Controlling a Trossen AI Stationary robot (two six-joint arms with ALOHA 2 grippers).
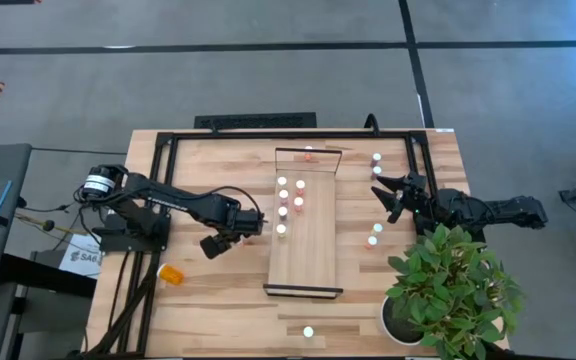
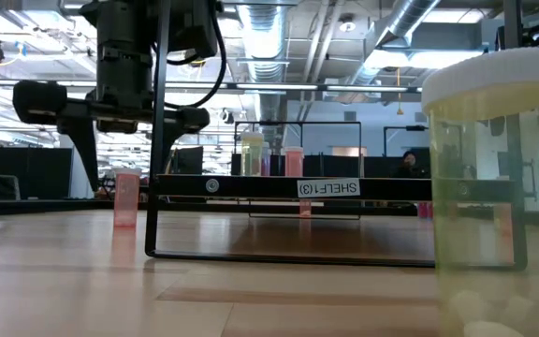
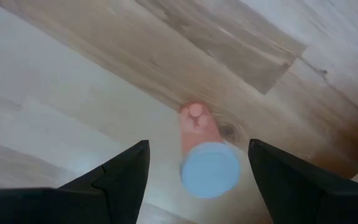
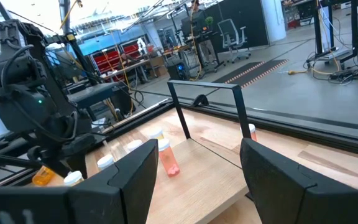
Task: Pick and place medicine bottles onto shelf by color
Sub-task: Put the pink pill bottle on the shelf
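My left gripper [image 1: 218, 241] points down, left of the shelf [image 1: 308, 255], its fingers open. A pink medicine bottle [image 3: 205, 155] with a white cap stands upright on the table between the two fingers, clear of both; the low view shows this bottle [image 2: 126, 198] under the gripper [image 2: 124, 122]. In the high view the gripper hides it. Several white-capped bottles [image 1: 282, 196] stand on the shelf's far half. My right gripper [image 1: 398, 195] waits open at the table's right, held level, with nothing in it [image 4: 197, 186].
An orange bottle [image 1: 171, 273] lies on its side near the left arm's base. More bottles [image 1: 377, 164] [image 1: 375, 235] stand right of the shelf, and one [image 1: 308, 331] by the near edge, looming large in the low view [image 2: 494, 187]. A potted plant [image 1: 453, 290] fills the near right corner.
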